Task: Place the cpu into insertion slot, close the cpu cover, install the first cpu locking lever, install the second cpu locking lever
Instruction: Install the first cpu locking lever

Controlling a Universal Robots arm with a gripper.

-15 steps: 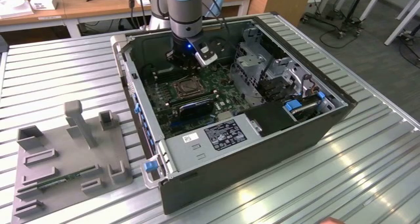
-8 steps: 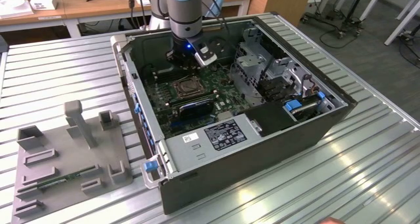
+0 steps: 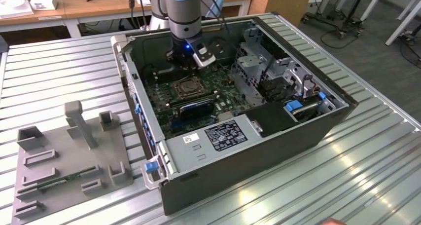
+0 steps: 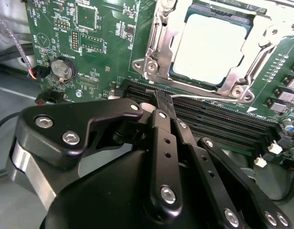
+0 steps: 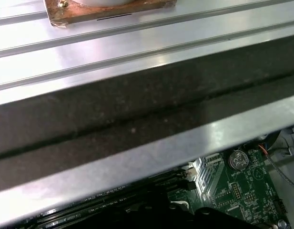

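Evidently the jaws are sitting pressed together, tips at the locking lever (image 4: 208, 98), apparently for pushing it. Just beyond them the cpu (image 4: 211, 47) is lying in the insertion slot (image 4: 218, 14) under the lowered cpu cover (image 4: 158, 43).

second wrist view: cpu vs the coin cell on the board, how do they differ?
Shape: the cpu is square; the coin cell is round.
Size: the cpu looks much the larger of the two.
Seating: the cpu lies under the cpu cover, whose silver frame overlaps its edges; the coin cell sits uncovered.
Shared: both are flat, metal-topped and mounted on the green board.
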